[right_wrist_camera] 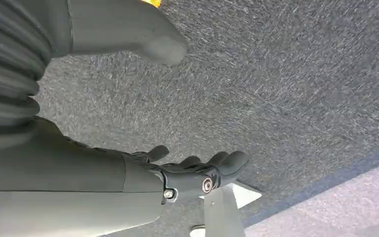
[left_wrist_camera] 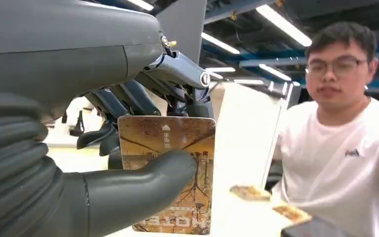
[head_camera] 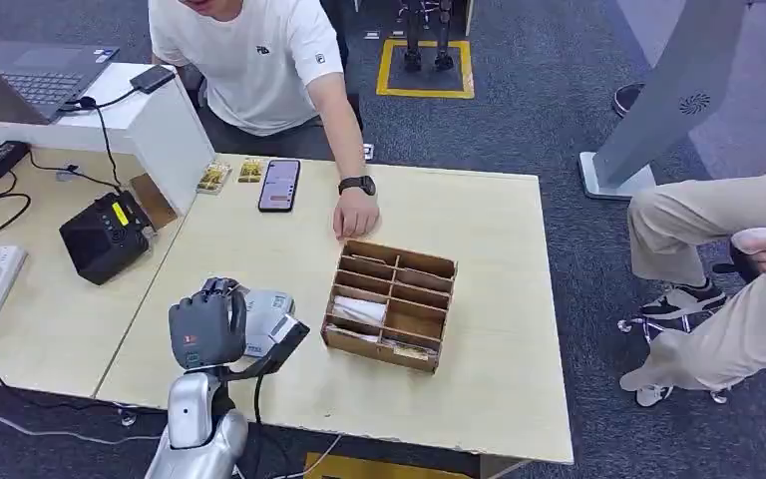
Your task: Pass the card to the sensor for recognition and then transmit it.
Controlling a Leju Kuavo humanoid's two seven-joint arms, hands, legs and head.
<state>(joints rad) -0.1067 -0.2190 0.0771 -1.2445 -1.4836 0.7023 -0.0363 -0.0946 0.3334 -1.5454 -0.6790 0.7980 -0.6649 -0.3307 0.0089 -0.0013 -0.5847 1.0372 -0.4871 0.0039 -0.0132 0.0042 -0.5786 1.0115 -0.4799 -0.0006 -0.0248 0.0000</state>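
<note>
Midway through the handover drill, the left robot hand [left_wrist_camera: 143, 148] pinches a brown patterned card [left_wrist_camera: 170, 173] between its thick grey thumb and darker fingers, holding it upright above the near edge of the pale tabletop [head_camera: 499, 329]. Seen from the head camera, that left robot hand [head_camera: 207, 324] hangs raised just beside a wooden divider box [head_camera: 391, 304], whose compartments hold what look like more cards and a white slip. A person in a white T-shirt [head_camera: 259, 60] leans over the far side, one hand with a wristwatch [head_camera: 357, 210] resting at the box's rim. A smartphone [head_camera: 279, 185] and two small brown card stacks [head_camera: 229, 175] lie near the far edge. On the adjoining desk, well apart from the card, stands a black device with a yellow label; the sensor is probably the white-grey device right beside the left hand. The right robot hand [right_wrist_camera: 197, 173] hangs over grey carpet, fingers loosely apart, holding nothing.

By these pictures the card is picked up; presenting it to the sensor and passing it on appear not yet done.
</note>
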